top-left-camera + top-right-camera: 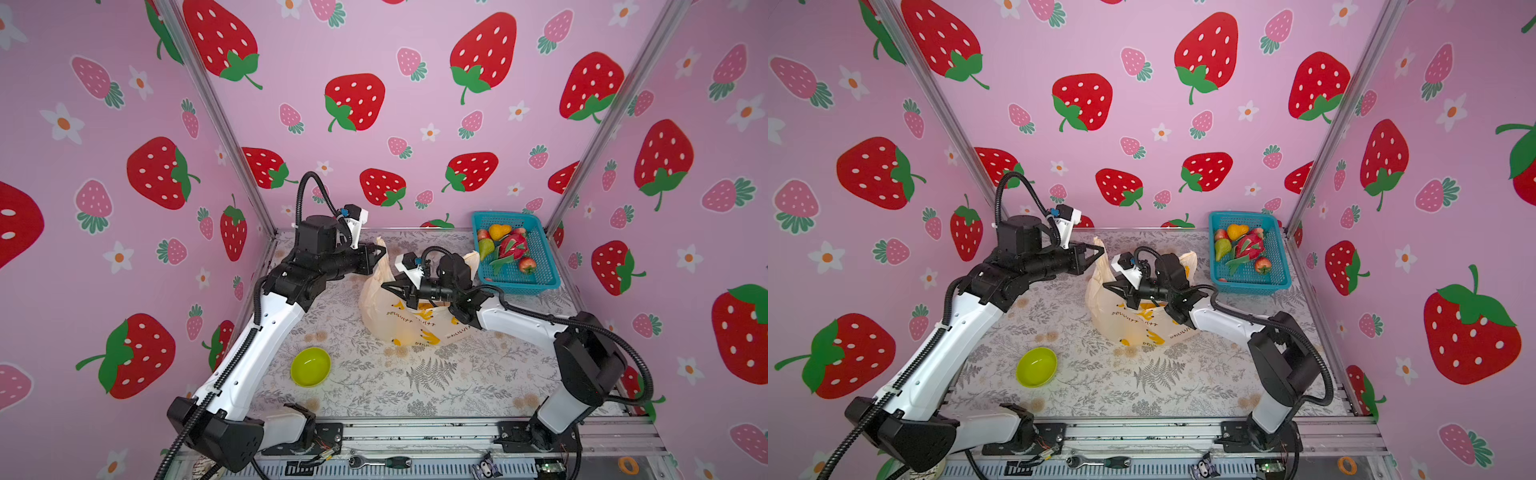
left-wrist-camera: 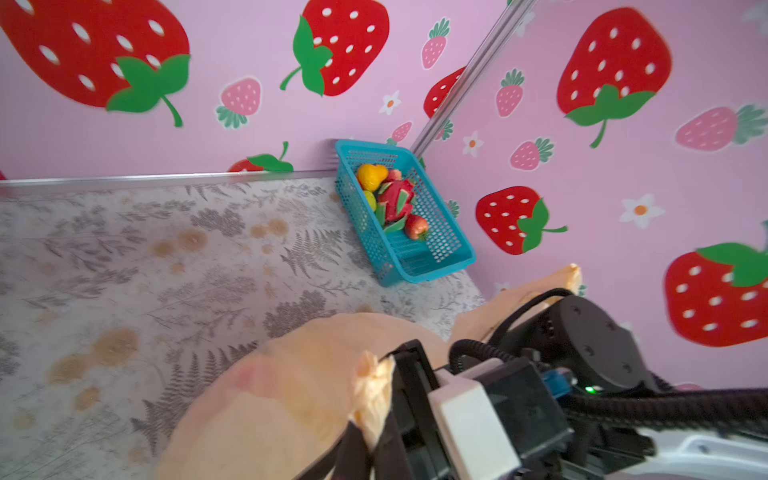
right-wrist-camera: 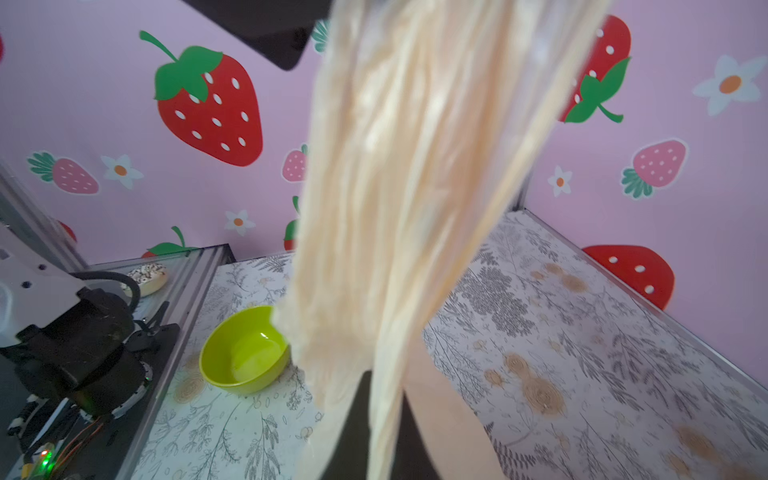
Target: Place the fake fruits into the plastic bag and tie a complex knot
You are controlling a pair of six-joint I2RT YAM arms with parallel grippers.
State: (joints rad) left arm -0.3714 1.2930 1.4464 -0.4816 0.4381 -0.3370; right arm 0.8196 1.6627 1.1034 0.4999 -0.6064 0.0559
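Bag-opening is the step I am on, I think. My left gripper (image 1: 382,249) is pinched tight on one handle (image 2: 374,386) of the plastic bag (image 1: 399,320) and holds it up high. My right gripper (image 1: 390,289) hangs over the top of the bag and points to the left of the picture. Its jaws are nearly together, but I cannot tell if it has any bag in them. In its wrist view a long strip of bag hangs right in front of the camera.

The bag sits in the middle of both top views, on the table (image 1: 457,386). It is thin, crinkly and pale peach, with yellow banana pictures and small writing on the front.

The fake fruits (image 1: 509,249) lie in the teal basket (image 1: 519,286), just right of the bag in a top view. I see an orange pear (image 1: 498,231), a green pear (image 1: 485,248), a dragon fruit (image 1: 514,245) and a red apple (image 1: 527,264). I cannot tell if any fruit is in the bag yet.

Next, I think my right gripper must go to the basket, pick up one fruit and drop it in the bag. My left gripper should hold the handle up, because the floppy bag could fall shut.
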